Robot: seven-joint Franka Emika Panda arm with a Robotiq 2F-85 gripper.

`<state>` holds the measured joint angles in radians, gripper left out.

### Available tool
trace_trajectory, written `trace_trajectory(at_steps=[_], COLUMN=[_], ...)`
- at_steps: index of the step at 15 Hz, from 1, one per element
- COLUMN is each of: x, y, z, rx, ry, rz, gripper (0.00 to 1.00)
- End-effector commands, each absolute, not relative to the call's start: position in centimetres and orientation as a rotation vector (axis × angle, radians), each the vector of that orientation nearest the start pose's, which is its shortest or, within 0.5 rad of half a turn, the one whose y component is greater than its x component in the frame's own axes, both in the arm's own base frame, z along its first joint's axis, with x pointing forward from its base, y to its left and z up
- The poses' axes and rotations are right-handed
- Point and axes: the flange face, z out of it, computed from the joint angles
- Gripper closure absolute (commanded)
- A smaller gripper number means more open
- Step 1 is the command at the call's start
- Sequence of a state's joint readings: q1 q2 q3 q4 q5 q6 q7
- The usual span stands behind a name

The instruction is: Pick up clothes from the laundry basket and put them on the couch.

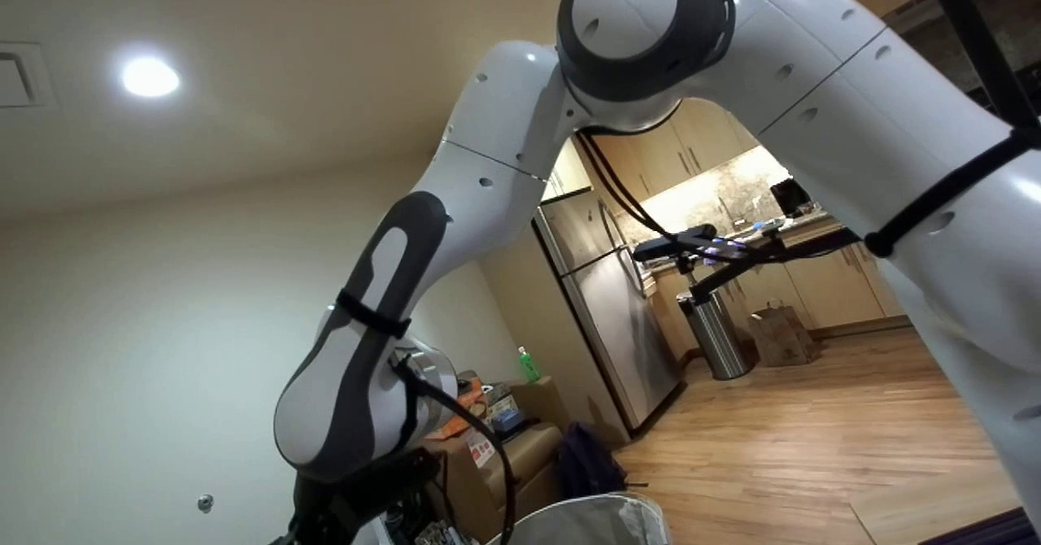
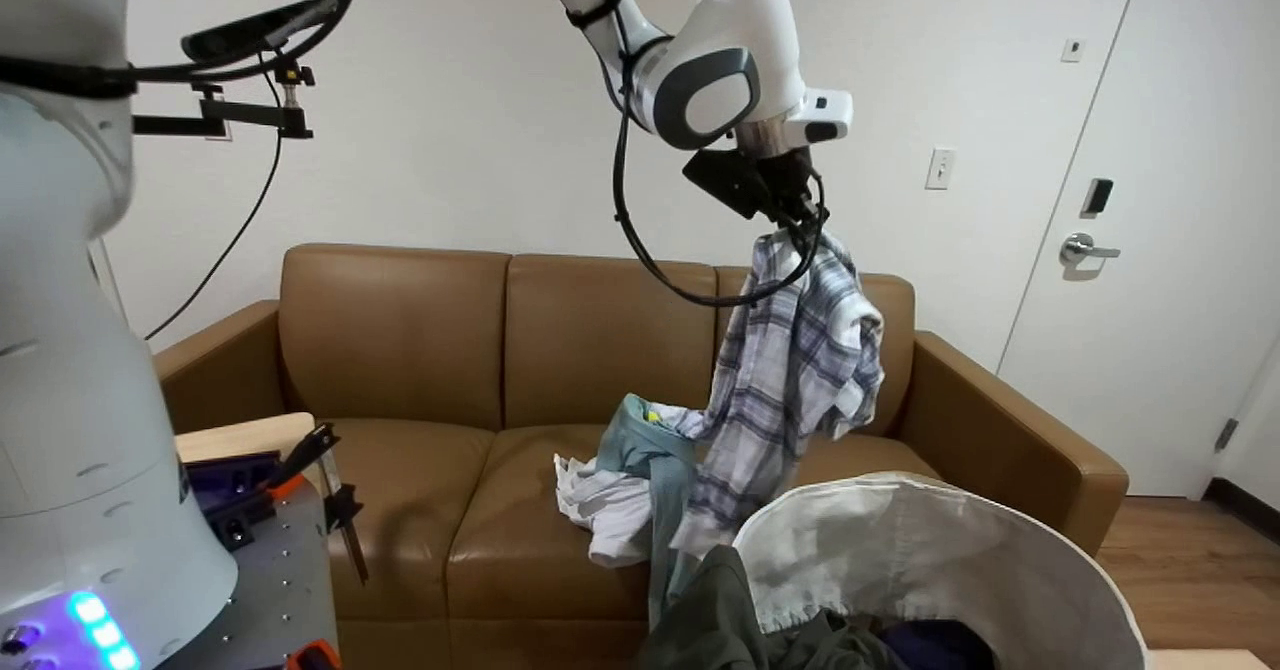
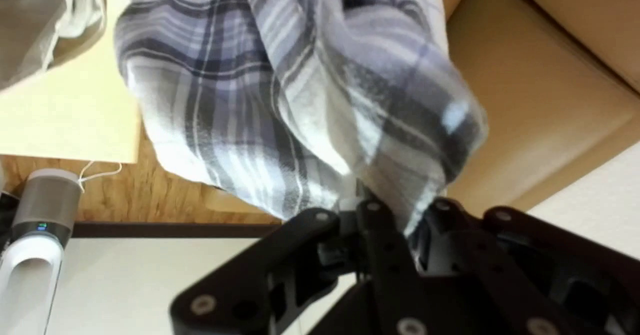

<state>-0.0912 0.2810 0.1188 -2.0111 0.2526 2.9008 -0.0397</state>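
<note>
Your arm (image 1: 488, 146): smooth, glossy, plastic-looking. Your fingers (image 3: 387, 255): dark, matt, with shiny metal screw heads (image 3: 203, 304). Plaid garment (image 3: 225, 105) you see in wrist view: woven cloth, matt, soft-looking, creased. Teal garment (image 2: 640, 445): matt cloth, rumpled. Couch (image 2: 600, 340), to your eye: smooth, leather-like, low sheen. Laundry basket (image 2: 900, 550): matt, wrinkled fabric. You also have refrigerator (image 1: 610, 313): satin metal; trash can (image 1: 717, 342): shiny, metal-looking; bag (image 1: 782, 337): creased matt paper; floor (image 1: 756, 423): smooth wood planks, soft gloss.
</note>
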Motion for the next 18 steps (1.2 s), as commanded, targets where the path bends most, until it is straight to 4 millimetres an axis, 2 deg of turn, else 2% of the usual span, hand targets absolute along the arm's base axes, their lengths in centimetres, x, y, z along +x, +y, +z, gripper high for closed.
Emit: trace_trajectory(at_steps=[1,4,6,7,8,9,11,13,14,15,18], x=[63.7,62.7,62.1,62.1,62.3,62.0,61.9,62.0,62.1,62.2,62.1], y=[3.8,9.4,12.8,14.3,14.9,14.3,15.4,15.2,15.1,15.6,19.9], z=[44.1,47.4,48.3,48.1,47.5,47.7,47.3,46.9,46.9,46.3,42.6], rx=[-2.811,-2.751,-2.723,-2.711,-2.716,-2.717,-2.714,-2.719,-2.721,-2.723,-2.762], ry=[0.041,-0.178,-0.326,-0.402,-0.439,-0.334,-0.384,-0.396,-0.397,-0.394,-0.467], rz=[-1.008,-1.092,-1.13,-1.147,-1.145,-1.098,-1.094,-1.094,-1.094,-1.059,-0.806], gripper=[0.95,0.95,0.95,0.95,0.95,0.88,0.88,0.88,0.95,0.95,0.95])
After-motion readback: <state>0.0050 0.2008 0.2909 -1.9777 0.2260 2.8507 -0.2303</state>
